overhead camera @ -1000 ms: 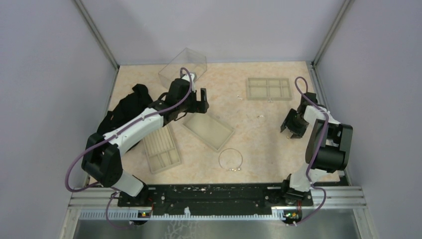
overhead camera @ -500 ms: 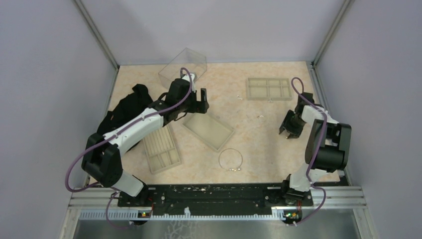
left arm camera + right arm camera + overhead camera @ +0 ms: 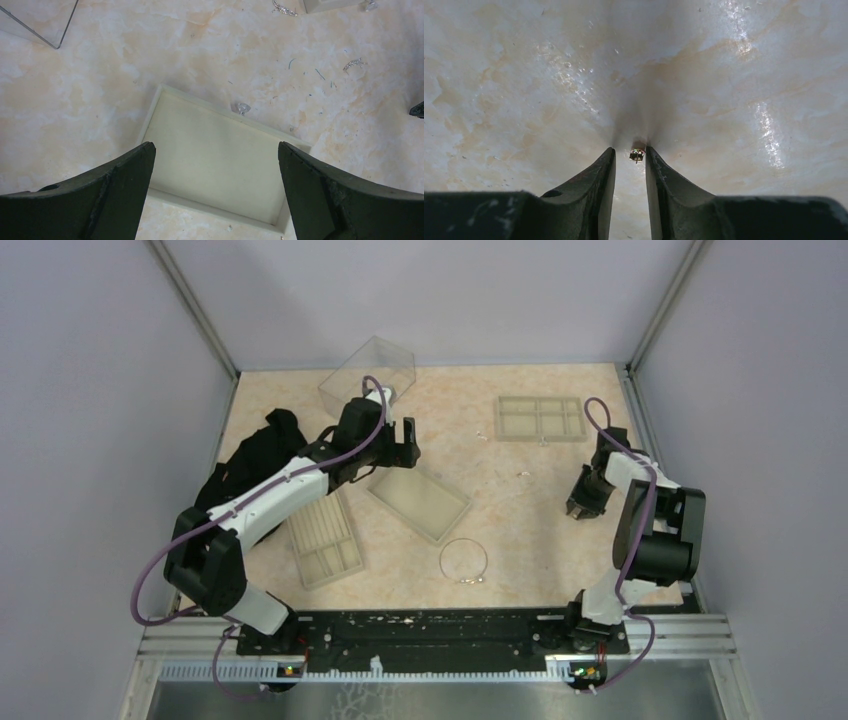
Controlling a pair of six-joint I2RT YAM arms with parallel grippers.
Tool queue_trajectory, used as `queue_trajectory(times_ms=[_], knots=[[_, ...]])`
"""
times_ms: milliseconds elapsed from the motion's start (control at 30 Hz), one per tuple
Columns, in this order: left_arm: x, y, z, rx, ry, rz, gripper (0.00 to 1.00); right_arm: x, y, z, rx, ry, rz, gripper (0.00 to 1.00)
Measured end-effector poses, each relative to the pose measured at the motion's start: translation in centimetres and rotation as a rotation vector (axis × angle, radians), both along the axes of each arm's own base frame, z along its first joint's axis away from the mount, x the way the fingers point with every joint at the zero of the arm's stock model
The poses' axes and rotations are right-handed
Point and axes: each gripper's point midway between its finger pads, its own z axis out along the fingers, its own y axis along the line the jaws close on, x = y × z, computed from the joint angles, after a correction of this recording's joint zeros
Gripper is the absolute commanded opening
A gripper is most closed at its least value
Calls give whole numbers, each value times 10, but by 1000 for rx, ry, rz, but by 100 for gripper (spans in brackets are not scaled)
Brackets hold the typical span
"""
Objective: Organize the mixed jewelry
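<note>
The thin silver wire hoop [image 3: 463, 561] lies on the table near the front middle. My right gripper [image 3: 582, 508] points down at the table on the right. In the right wrist view its fingers [image 3: 630, 149] stand a narrow gap apart around a tiny gold stud [image 3: 637, 155], which lies close to the right finger. My left gripper [image 3: 403, 443] is wide open above a shallow beige tray [image 3: 419, 502]. In the left wrist view [image 3: 216, 145] a tiny clear stone [image 3: 243, 107] lies at the tray's far rim [image 3: 200, 102], and small silver pieces [image 3: 354, 63] lie beyond.
A beige compartmented tray [image 3: 540, 418] sits at the back right. A ridged tray [image 3: 325, 535] lies at the front left beside a black cloth [image 3: 245, 455]. A clear plastic box [image 3: 367, 373] stands at the back left. Tiny pieces [image 3: 521, 475] lie between the trays.
My right gripper has swung a little toward the table's right side and closed in over the stud. The left arm has not moved.
</note>
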Motion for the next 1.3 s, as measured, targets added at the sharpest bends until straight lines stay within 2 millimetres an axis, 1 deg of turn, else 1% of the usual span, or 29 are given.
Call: queue_trajectory(times_ms=[133, 233, 300, 500, 800, 967, 1067, 1167, 1300], knots=[[0, 0, 0, -1, 0, -1, 99, -1, -2, -1, -10, 4, -6, 24], [0, -1, 0, -2, 1, -3, 99, -1, -3, -1, -17, 7, -7, 18], [0, -1, 0, -2, 1, -3, 99, -2, -4, -1, -23, 8, -9, 17], [-1, -1, 0, -3, 2, -5, 99, -3, -5, -1, -32, 9, -11, 7], [-1, -1, 0, -3, 3, -6, 99, -4, -4, 0, -28, 4, -10, 4], [-1, -1, 0, -3, 3, -5, 99, -6, -1, 1, -13, 8, -5, 2], [0, 0, 0, -2, 1, -3, 99, -5, 4, 6, 2, 6, 4, 2], [0, 0, 1, -1, -3, 1, 99, 4, 11, 16, 9, -15, 23, 2], [0, 1, 2, 0, -6, 0, 99, 35, 23, 42, 15, -102, 61, 2]])
